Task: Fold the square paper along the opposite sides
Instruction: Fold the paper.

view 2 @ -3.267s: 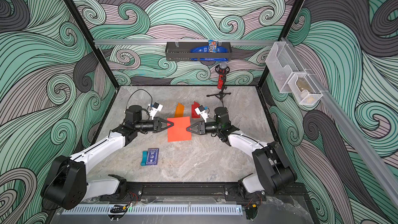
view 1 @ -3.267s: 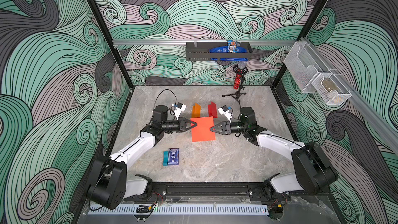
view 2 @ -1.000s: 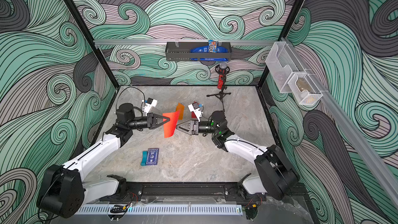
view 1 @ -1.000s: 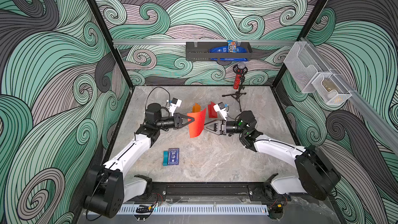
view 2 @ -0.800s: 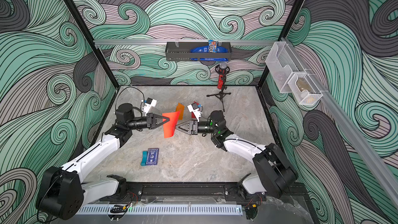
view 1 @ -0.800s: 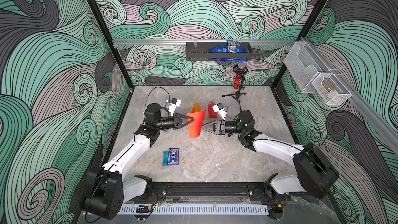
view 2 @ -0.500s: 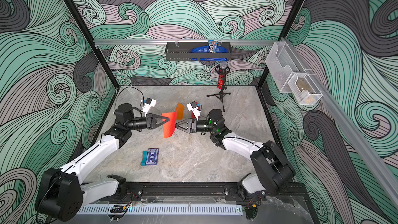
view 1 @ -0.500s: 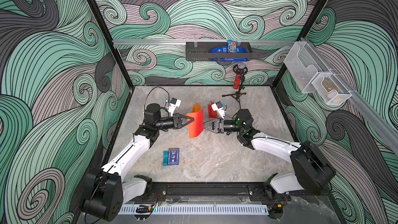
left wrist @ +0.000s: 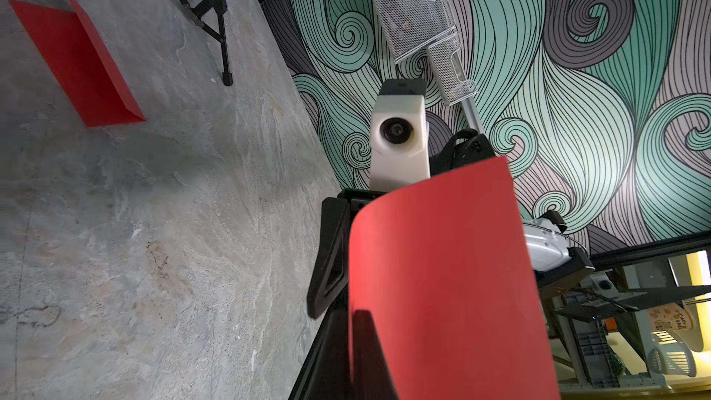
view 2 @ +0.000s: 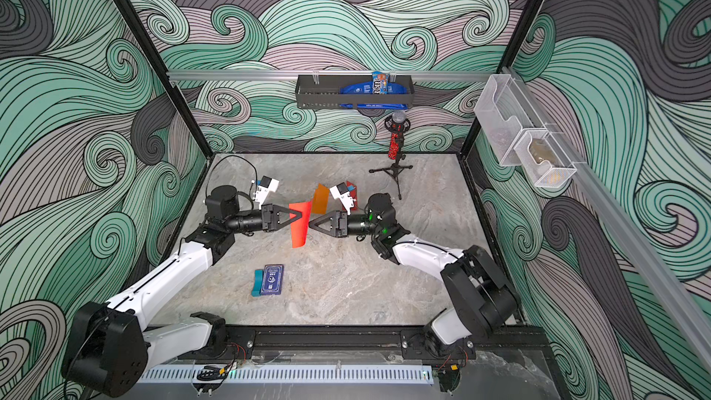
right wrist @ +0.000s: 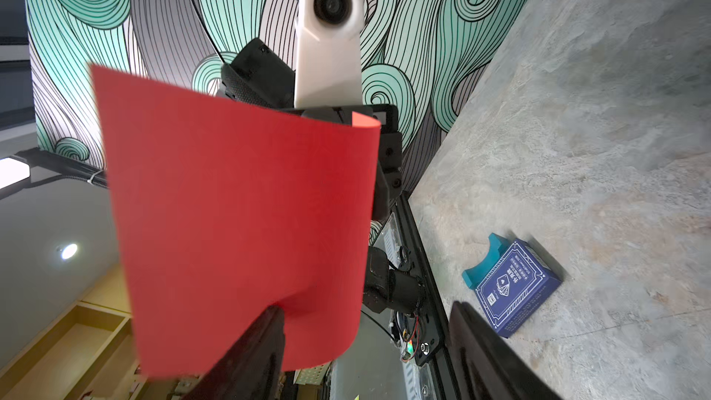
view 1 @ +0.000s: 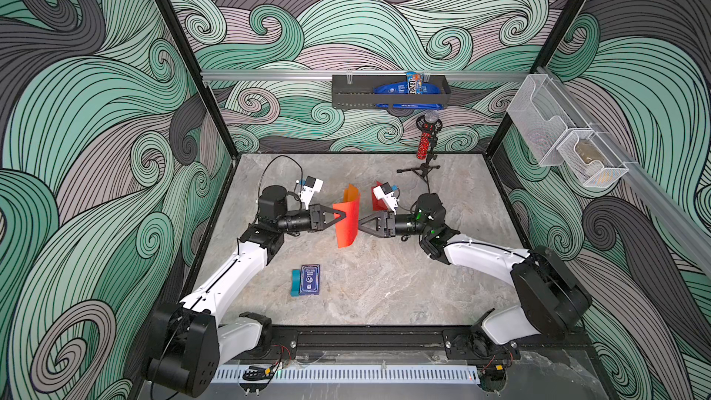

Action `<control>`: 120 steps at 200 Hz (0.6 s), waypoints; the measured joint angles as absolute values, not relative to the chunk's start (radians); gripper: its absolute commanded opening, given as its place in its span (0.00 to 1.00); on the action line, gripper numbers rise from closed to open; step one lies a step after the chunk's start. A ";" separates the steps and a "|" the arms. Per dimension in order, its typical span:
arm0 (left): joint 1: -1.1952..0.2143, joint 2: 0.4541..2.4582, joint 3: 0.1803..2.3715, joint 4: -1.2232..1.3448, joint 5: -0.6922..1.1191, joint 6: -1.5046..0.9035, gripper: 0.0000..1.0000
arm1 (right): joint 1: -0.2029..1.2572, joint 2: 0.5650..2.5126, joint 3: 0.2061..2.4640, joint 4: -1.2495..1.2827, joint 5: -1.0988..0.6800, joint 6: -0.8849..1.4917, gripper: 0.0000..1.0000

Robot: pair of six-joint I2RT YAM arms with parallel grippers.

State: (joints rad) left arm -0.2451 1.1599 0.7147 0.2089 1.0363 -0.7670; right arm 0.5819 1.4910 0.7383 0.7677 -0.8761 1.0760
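Far back, blue packets (view 1: 396,89) in black basket (view 1: 352,95)

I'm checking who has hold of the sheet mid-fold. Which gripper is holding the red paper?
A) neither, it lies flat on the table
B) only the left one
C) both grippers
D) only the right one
B: the left gripper is shut on the edge of the red paper, which stands upright above the table, while the right gripper has its jaws spread wide apart.
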 measured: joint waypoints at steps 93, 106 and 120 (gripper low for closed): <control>-0.244 1.136 0.715 0.193 1.022 -0.746 0.00 | 0.561 1.436 0.739 0.748 -0.858 1.077 0.71; -0.244 1.136 0.715 0.193 1.021 -0.746 0.00 | 0.578 1.442 0.745 0.741 -0.854 1.074 0.71; -0.244 1.136 0.715 0.194 1.021 -0.747 0.00 | 0.599 1.452 0.756 0.736 -0.851 1.069 0.71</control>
